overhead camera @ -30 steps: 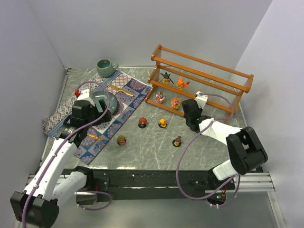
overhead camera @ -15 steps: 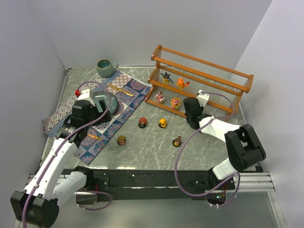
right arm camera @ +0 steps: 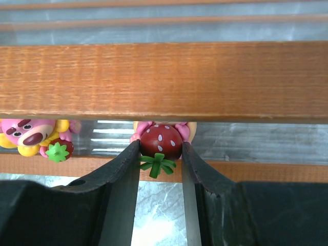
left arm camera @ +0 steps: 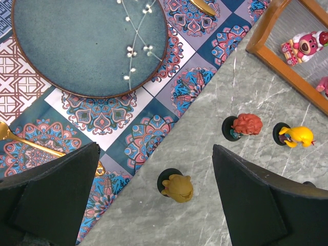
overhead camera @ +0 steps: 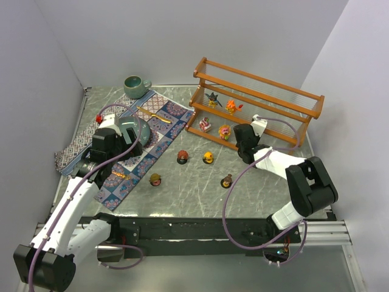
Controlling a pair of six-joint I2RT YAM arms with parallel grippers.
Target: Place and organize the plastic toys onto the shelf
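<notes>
My right gripper (right arm camera: 159, 154) is shut on a pink toy with a red strawberry (right arm camera: 161, 141), which sits on the lowest tier of the wooden shelf (right arm camera: 164, 82); it is hidden under the gripper in the top view (overhead camera: 225, 131). A pink bear toy (right arm camera: 28, 134) stands to its left. A dark spiky toy (overhead camera: 212, 97) and an orange toy (overhead camera: 231, 106) stand on the middle tier. My left gripper (left arm camera: 155, 151) is open, high above a yellow-brown toy (left arm camera: 178, 187). A red-haired toy (left arm camera: 246, 124), a yellow toy (left arm camera: 297, 136) and a brown toy (overhead camera: 227, 180) stand on the table.
A blue plate (left arm camera: 87, 46) and gold cutlery (left arm camera: 25, 141) lie on the patterned cloth mat (overhead camera: 152, 143) at the left. A green mug (overhead camera: 135, 86) stands at the back. A small red toy (overhead camera: 98, 118) sits by the left arm. Walls close in on both sides.
My right gripper has edged forward toward the shelf's lowest tier. The left arm and the toys on the table have not moved.
</notes>
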